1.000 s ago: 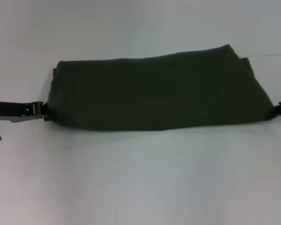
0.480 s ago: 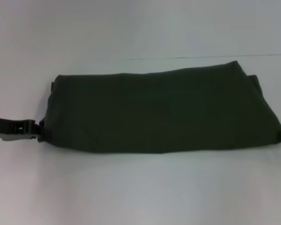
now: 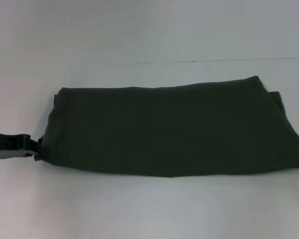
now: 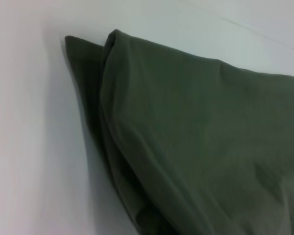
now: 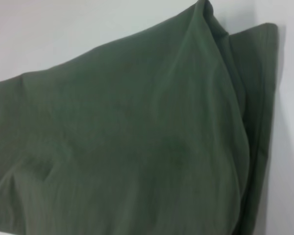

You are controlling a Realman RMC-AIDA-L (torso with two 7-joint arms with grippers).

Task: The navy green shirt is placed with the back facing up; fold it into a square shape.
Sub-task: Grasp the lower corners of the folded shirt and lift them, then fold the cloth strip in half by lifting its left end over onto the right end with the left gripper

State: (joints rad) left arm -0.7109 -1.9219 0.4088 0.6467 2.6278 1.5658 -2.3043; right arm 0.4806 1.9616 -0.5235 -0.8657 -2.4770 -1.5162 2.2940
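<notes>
The left gripper (image 3: 34, 148) meets the near-left corner of the navy green shirt (image 3: 169, 129); whether its jaws pinch the cloth I cannot tell. The right gripper is barely visible at the shirt's right end. The shirt lies folded in a long band across the white table (image 3: 139, 209).

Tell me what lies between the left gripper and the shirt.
Nothing: in the head view the left gripper meets the near left corner of the navy green shirt directly.
</notes>
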